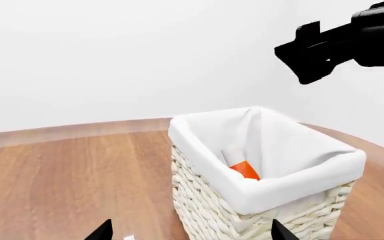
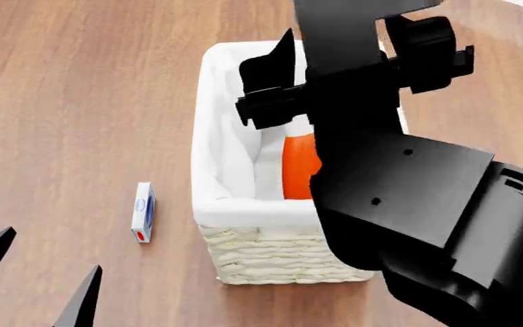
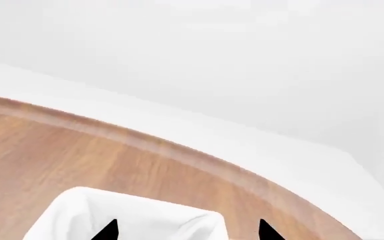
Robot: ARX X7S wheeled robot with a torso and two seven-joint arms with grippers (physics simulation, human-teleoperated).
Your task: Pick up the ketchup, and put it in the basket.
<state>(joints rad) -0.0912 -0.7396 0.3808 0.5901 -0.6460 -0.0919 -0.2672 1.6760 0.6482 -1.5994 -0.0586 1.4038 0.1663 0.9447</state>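
The ketchup (image 2: 299, 168) is lying inside the basket (image 2: 209, 204), against the liner. The right gripper (image 3: 186, 231) is hanging over the basket with tips spread and nothing between them. The left gripper (image 1: 190, 231) is idling off to the side, also spread and empty. Risk: in pulling away, the right arm could be snagging the liner or nudging the basket, likely tipping it.

Head camera looks steeply down on the basket (image 2: 243, 204); both wrist views share its rim.

Bright, even, sharp; soft shadows
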